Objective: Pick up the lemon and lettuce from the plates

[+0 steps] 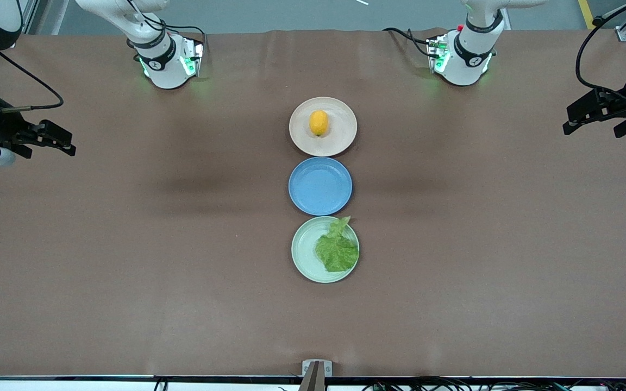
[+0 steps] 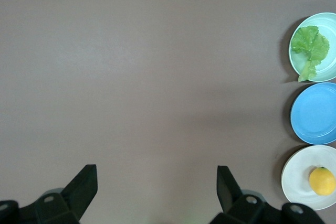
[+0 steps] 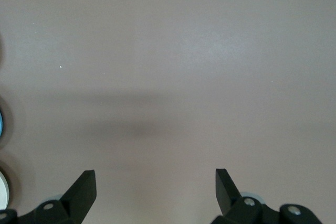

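Front view: lemon (image 1: pixel 318 123) and lettuce (image 1: pixel 337 248) on plates (image 1: pixel 340 142).

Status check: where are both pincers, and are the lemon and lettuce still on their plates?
Left pincer and right pincer open, waiting over the table's ends. Lemon on beige plate, lettuce on mint plate. Blue plate between; nothing blocking.

A: The table (image 1: pixel 128 244) is looking matt, like brown cloth or paper.
B: The plates (image 1: pixel 345 136) are showing smooth, dull plastic; the lettuce (image 1: pixel 337 251) is looking crinkled, the lemon (image 1: pixel 318 123) finely dimpled and slightly glossy
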Controlling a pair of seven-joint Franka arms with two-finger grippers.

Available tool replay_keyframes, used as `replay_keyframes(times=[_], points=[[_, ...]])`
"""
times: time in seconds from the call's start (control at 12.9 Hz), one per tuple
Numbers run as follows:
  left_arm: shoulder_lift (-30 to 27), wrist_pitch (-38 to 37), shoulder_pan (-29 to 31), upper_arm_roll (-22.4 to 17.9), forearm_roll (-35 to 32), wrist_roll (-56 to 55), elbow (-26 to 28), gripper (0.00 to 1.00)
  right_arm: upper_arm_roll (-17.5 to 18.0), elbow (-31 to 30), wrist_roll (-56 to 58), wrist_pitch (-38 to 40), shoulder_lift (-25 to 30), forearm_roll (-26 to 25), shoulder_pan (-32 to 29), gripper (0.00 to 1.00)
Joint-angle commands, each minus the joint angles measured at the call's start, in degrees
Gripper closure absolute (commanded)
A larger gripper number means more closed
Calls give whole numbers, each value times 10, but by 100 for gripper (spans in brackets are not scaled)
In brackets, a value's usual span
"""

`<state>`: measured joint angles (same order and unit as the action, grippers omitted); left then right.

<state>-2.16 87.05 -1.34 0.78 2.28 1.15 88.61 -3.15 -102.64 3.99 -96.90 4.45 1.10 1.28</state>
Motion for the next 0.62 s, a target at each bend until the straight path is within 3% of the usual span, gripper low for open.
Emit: replay_keyframes(times=[0.0, 0.54], points=[[-1, -8, 5, 7, -11, 9, -5, 0, 8, -15, 6, -7, 17, 4, -10, 0], [1, -8, 5, 7, -10, 2, -5, 0, 7, 21, 1, 28, 1, 3, -9, 0]])
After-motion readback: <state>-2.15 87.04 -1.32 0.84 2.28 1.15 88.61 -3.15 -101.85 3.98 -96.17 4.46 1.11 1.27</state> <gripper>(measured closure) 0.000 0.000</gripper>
